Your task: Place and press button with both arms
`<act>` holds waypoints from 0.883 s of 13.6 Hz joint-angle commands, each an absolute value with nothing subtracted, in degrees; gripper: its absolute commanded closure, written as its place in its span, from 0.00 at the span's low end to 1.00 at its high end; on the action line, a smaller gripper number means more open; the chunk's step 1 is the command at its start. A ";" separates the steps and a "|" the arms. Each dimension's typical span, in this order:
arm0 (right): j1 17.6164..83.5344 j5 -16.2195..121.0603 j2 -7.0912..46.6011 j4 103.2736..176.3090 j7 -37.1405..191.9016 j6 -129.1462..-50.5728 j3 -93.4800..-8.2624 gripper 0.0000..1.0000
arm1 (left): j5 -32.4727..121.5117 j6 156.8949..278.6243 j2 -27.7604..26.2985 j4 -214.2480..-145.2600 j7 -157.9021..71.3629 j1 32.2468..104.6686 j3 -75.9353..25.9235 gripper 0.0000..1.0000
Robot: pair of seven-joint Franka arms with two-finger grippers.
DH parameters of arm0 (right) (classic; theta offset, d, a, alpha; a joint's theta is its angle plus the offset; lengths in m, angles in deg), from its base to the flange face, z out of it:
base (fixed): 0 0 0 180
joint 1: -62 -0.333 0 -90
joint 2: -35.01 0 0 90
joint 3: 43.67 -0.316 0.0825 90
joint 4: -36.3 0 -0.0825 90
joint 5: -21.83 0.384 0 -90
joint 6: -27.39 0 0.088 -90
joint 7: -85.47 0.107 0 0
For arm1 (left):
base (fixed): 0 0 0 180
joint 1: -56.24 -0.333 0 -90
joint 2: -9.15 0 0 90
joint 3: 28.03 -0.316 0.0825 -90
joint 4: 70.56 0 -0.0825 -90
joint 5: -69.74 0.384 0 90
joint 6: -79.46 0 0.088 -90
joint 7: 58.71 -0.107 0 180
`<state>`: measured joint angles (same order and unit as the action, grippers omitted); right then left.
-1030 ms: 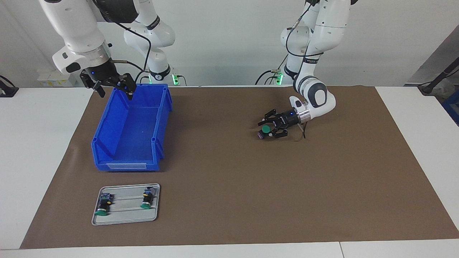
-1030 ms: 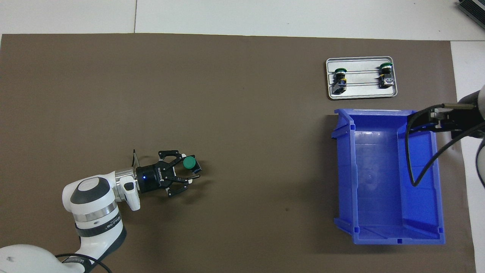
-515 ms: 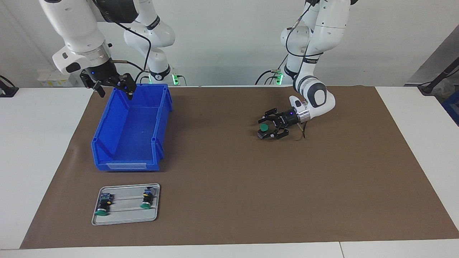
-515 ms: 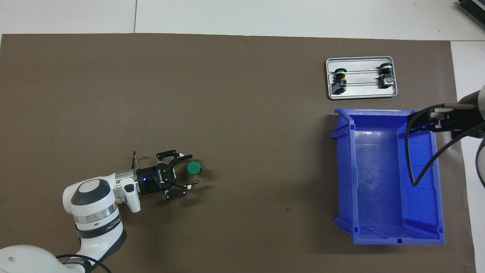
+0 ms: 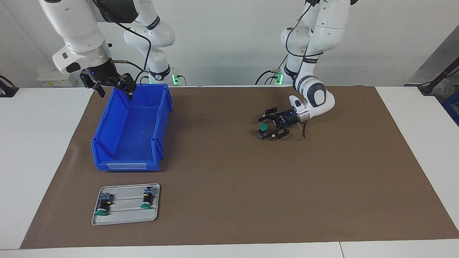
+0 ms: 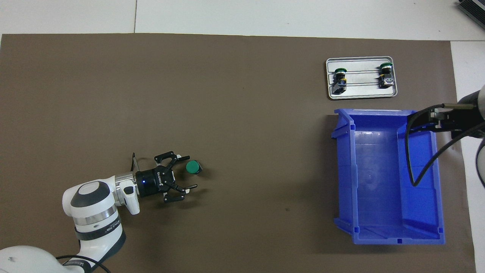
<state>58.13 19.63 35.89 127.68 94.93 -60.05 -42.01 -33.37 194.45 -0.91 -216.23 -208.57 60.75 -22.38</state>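
Two arms: glossy white, jointed.
Button (image 5: 263,129): round flat green cap, upright on brown mat, mid-worktop.
Left gripper (image 5: 269,126): spread wide, empty, beside button.
Right gripper (image 5: 114,87): open, empty, over blue plastic bin (image 5: 107,143) corner.

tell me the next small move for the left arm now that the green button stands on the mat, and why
Probably draw the left gripper clear of the button, then lift it for the press. Its fingers are spread with the button standing free on the mat, green cap up, just off the fingertips, so the placing looks done. The right gripper waits open over the blue bin.
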 commanded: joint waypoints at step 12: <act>58.48 21.04 36.59 128.33 93.03 -59.98 -41.82 0.00 | -14.56 194.25 -5.08 -193.63 -184.54 43.06 -22.41 0.02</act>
